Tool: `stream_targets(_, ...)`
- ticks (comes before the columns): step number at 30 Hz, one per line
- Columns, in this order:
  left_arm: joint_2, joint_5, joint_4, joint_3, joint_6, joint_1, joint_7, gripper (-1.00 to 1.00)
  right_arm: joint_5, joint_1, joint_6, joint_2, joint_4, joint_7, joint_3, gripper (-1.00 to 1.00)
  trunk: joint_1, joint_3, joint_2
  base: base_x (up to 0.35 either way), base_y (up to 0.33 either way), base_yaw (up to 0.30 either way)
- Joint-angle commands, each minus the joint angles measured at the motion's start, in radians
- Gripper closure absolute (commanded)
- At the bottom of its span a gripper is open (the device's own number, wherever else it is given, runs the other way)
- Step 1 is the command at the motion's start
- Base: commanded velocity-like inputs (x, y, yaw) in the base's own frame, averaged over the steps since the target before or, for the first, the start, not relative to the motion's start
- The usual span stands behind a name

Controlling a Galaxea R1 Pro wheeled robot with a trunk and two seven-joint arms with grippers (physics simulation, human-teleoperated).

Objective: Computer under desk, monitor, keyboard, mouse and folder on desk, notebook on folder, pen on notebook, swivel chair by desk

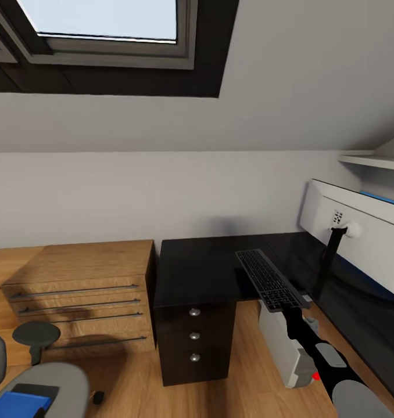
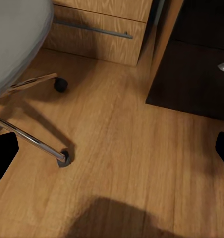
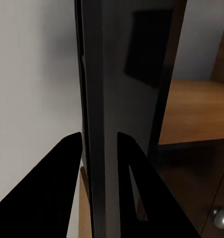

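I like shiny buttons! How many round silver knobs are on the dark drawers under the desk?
3. The knobs run down the drawer unit in one column: top, middle, bottom.

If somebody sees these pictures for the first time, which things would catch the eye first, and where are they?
Probably the dark grey keyboard, held at its near end by the right gripper over the inner corner of the glossy black desk. Next, the monitor on the desk at the right, its white back facing us. At the lower left, the bright blue folder lies on the swivel chair.
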Motion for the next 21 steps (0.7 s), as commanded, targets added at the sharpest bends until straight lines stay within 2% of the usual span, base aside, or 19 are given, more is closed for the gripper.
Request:
stream_targets(1,0.0,-0.009,0.0,0.004,-0.002,-0.001,0.008,-1.0,-0.006,-0.001,0.009,0.0,0.0,0.002,-0.007,1.0,0.0,-0.001,-0.001,0.0,0.0,0.0)
stream_targets(9,0.0,-0.009,0.0,0.004,-0.002,-0.001,0.008,-1.0,-0.007,-0.001,0.009,0.0,0.0,0.002,-0.007,1.0,0.0,-0.001,-0.001,0.0,0.0,0.0)
stream_targets(21,0.0,-0.009,0.0,0.004,-0.002,-0.001,0.008,-1.0,-0.007,-0.001,0.009,0.0,0.0,0.002,-0.007,1.0,0.046,-0.039,-0.085,0.0,0.0,0.0)
